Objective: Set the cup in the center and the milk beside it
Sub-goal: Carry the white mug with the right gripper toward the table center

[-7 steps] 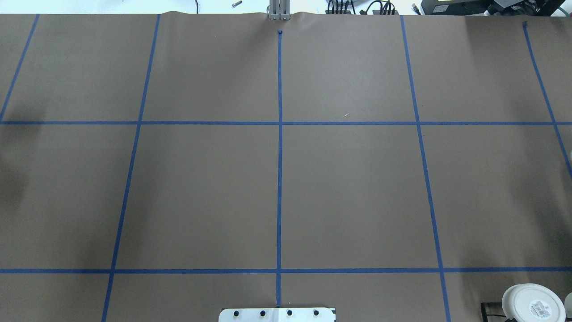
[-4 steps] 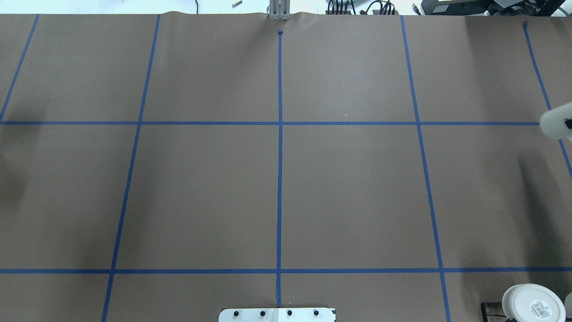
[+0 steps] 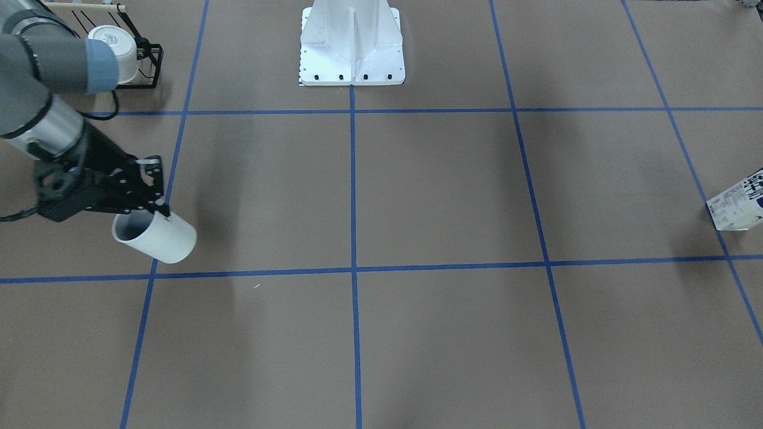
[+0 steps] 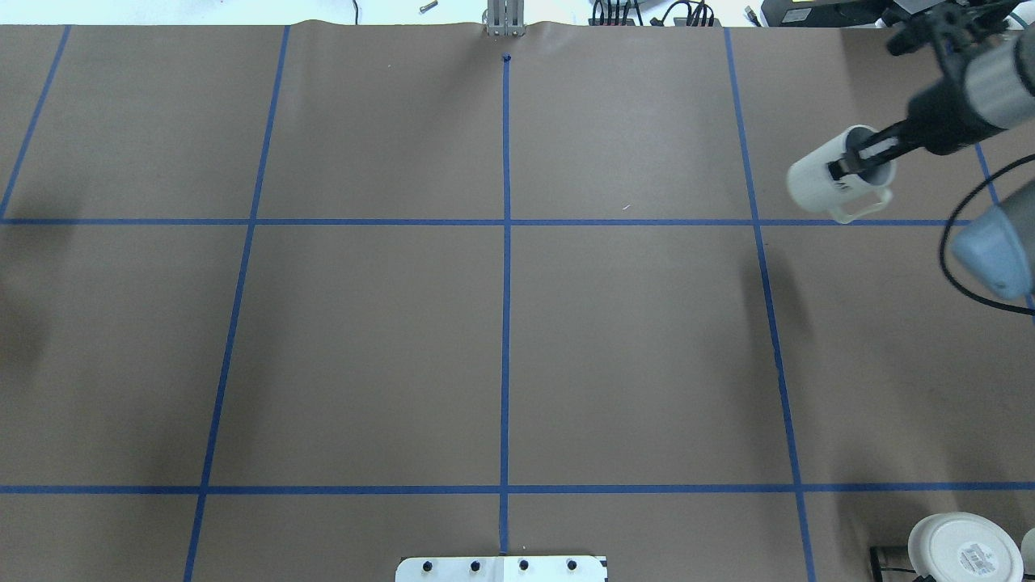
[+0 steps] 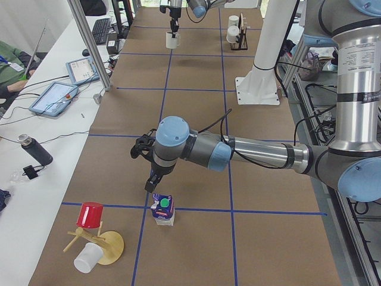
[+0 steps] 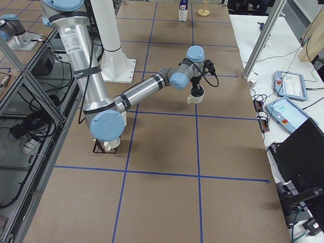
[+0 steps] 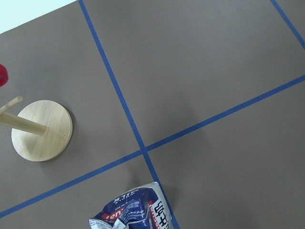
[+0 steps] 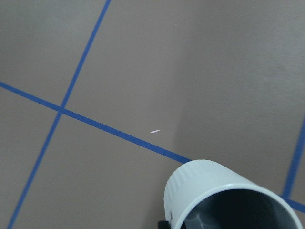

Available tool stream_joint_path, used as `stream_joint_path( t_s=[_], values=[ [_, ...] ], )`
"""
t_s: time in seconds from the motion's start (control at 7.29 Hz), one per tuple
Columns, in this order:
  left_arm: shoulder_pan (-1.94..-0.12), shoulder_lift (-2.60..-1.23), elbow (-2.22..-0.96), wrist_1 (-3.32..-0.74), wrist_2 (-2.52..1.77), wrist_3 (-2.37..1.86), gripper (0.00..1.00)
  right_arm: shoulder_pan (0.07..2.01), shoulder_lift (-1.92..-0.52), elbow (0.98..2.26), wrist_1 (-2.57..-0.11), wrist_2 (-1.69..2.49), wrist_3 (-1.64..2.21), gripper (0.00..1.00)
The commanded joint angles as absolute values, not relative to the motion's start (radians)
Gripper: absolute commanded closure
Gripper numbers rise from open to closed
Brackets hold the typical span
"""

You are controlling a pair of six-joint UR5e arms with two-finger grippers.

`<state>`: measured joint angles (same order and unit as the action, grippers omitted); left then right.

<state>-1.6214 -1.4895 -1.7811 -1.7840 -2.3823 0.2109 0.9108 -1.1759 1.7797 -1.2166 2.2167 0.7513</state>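
Observation:
My right gripper [image 4: 859, 159] is shut on the rim of the plain white cup [image 4: 837, 178], one finger inside it, and holds it tilted above the table's right part. The cup also shows in the front view [image 3: 158, 238], the right side view [image 6: 195, 97] and the right wrist view [image 8: 224, 200]. The blue and white milk [image 5: 162, 208] stands at the table's far left end, also seen in the front view [image 3: 736, 202] and the left wrist view [image 7: 136, 212]. My left gripper [image 5: 150, 183] hovers just above it; I cannot tell whether it is open. The center [image 4: 566, 339] is bare brown tabletop.
A wooden mug tree [image 5: 98, 244] with a red cup [image 5: 90, 214] and a white cup stands left of the milk; its base shows in the left wrist view [image 7: 42, 130]. A black rack with white mugs [image 3: 122, 44] stands near the robot base [image 3: 351, 47].
My right arm has come in from the right edge of the overhead view with the cup and moved it leftward and toward the far side.

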Motion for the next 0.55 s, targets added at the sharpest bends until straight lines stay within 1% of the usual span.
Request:
stream_joint_path(
  t_s=[0.0, 0.14, 0.27, 0.41],
  values=[
    [-1.621, -1.489, -1.778, -1.784, -2.382, 0.21, 0.01, 0.67, -1.004, 1.776, -1.359, 1.937, 0.989, 1.0],
    [-1.621, -1.489, -1.776, -1.783, -2.382, 0.21, 0.01, 0.588, -0.905, 1.775, -1.541, 1.854, 1.041, 1.0],
    [-1.621, -1.489, -1.776, -1.782, -2.382, 0.209, 0.01, 0.513, -0.844, 1.772, -1.64, 1.777, 1.09, 1.0],
    [-1.621, -1.489, -1.776, -1.782, -2.382, 0.209, 0.01, 0.473, -0.795, 1.734, -1.673, 1.764, 1.13, 1.0]
  ],
)
